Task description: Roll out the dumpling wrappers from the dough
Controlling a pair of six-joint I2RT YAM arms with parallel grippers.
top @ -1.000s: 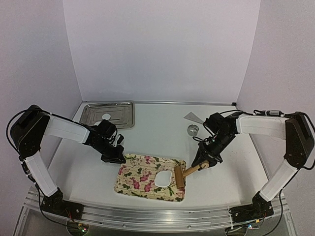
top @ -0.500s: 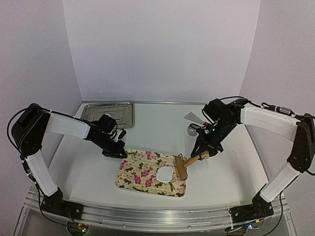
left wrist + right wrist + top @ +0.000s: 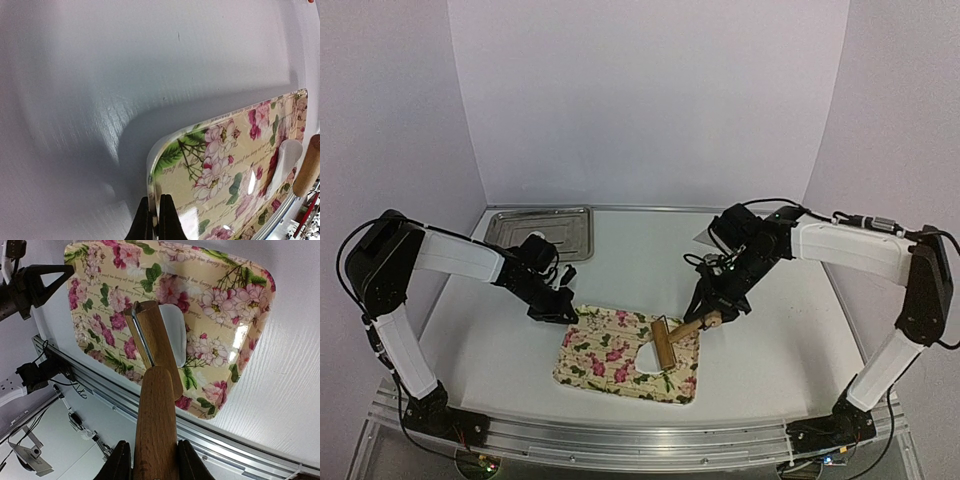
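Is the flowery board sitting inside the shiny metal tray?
No, the flowery board lies flat on the white table near the front, while the metal tray sits apart at the back left.

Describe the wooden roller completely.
The wooden roller is T-shaped: a short brown cylinder head set crosswise on a round handle, both wooden and joined by a metal wire frame. The head lies across the white dumpling wrapper on the floral board, covering part of it. The handle slants up and away to the right gripper, whose fingers clamp it on both sides.
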